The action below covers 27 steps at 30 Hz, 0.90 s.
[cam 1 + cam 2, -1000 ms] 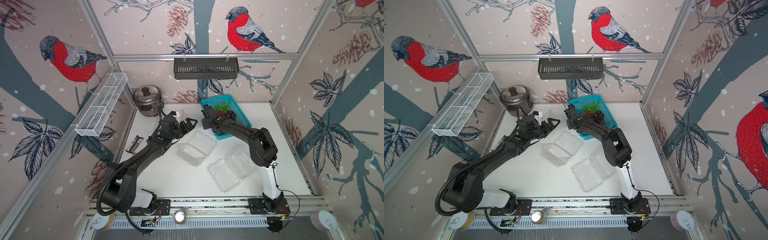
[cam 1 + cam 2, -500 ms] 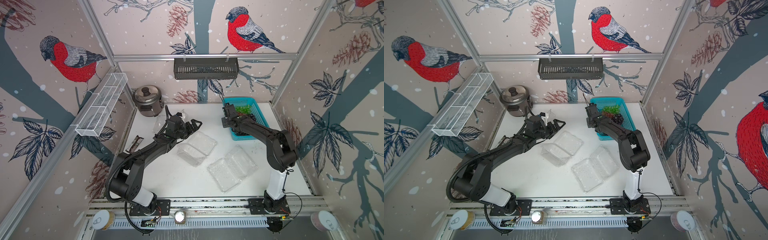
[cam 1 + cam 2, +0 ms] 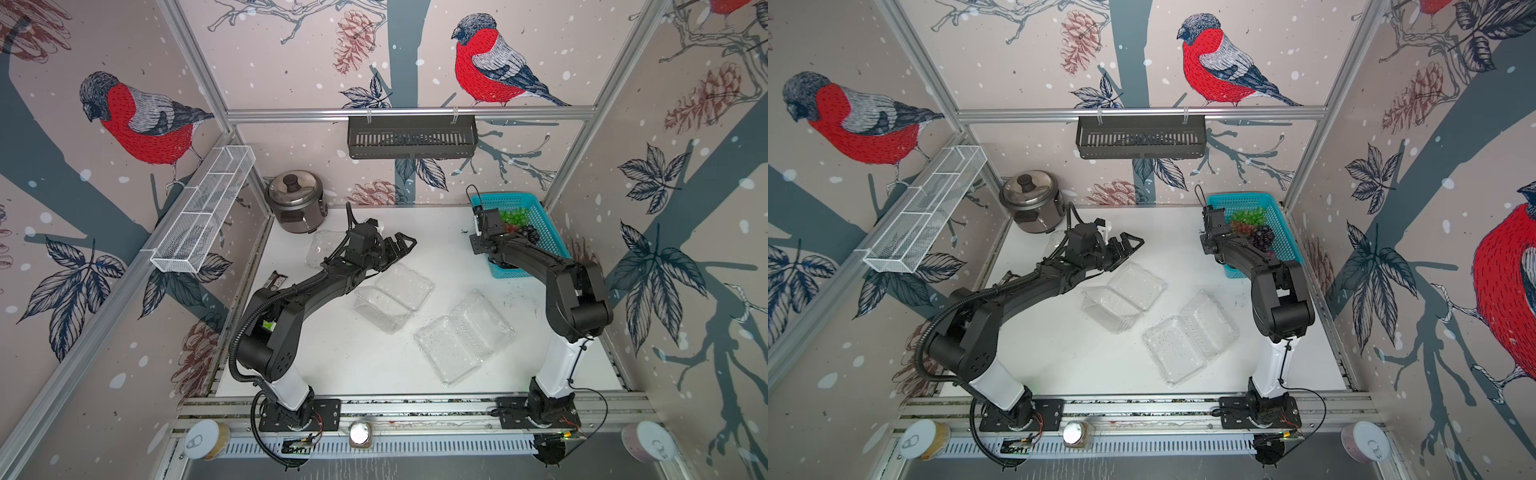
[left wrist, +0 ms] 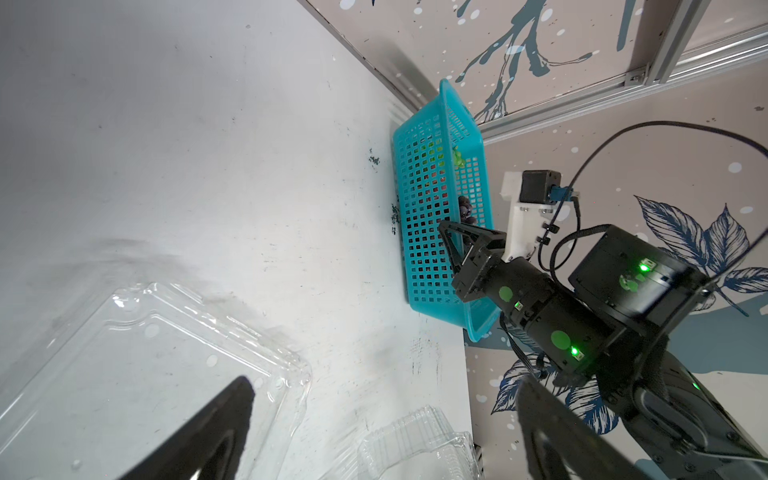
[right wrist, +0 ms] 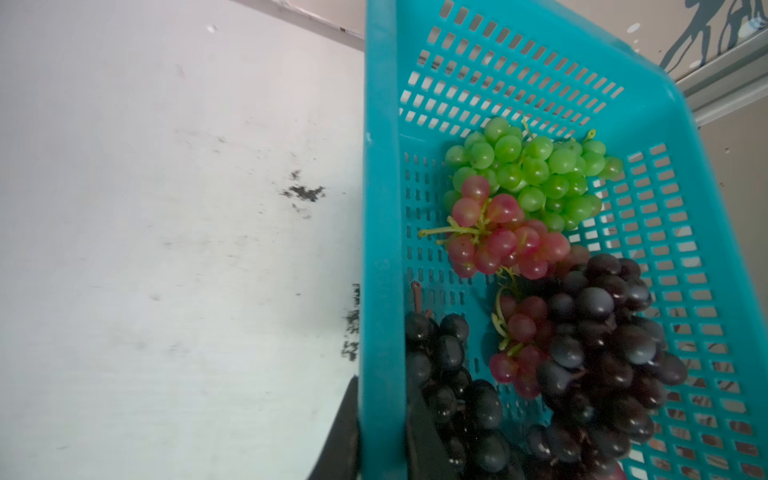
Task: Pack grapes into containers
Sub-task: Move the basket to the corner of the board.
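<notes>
Green, red and dark grapes lie in the turquoise basket at the back right corner; both top views show them. My right gripper is shut on the basket's left wall, one finger inside and one outside. Two clear containers lie open mid-table, and a third sits near the rice cooker. My left gripper hovers open and empty over the far lid of the nearest container.
A steel rice cooker stands at the back left. A dark wrapper lies by the left wall. A black rack hangs on the back wall, a white wire shelf on the left. Dark crumbs speckle the table beside the basket.
My right gripper closed on the basket wall and dragged the basket from back centre to the back right corner. The left gripper shifted slightly right, still open.
</notes>
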Tool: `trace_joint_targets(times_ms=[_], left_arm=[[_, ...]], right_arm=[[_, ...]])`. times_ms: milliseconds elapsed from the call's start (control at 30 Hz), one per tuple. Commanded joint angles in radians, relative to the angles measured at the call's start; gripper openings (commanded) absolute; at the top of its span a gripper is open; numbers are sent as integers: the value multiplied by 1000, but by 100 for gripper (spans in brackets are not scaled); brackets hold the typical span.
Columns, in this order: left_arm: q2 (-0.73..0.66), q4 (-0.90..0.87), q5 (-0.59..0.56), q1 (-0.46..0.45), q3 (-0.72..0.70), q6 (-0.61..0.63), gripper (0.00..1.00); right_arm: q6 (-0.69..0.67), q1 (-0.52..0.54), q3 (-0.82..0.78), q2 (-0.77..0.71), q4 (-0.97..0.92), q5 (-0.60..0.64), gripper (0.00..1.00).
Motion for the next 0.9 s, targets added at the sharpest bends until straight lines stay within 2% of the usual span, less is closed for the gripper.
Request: trace_joint_targets(times_ms=[0, 67, 167, 233, 400, 433, 567, 700, 867], left_arm=[[19, -35, 11, -1, 36, 5, 98], [36, -60, 13, -2, 64, 9, 98], [53, -114, 15, -1, 121, 36, 98], [59, -167, -2, -2, 157, 64, 98], [55, -281, -34, -1, 229, 140, 98], [51, -300, -40, -1, 237, 152, 98], [36, -456, -97, -1, 297, 237, 98], [6, -662, -214, -1, 361, 333, 98], [-69, -825, -343, -2, 357, 389, 98]], right_arm=[[-34, -7, 33, 29, 18, 2, 6], [-24, -8, 32, 36, 21, 9, 13], [-1, -14, 38, 29, 2, 8, 30], [18, -18, 42, 6, -18, -1, 53], [78, -14, 61, -77, -68, -24, 95], [97, -8, 62, -96, -72, -28, 100], [223, 33, 63, -164, -96, -41, 100], [361, 91, 15, -235, -85, -167, 100], [475, 208, -44, -269, -84, -226, 100]])
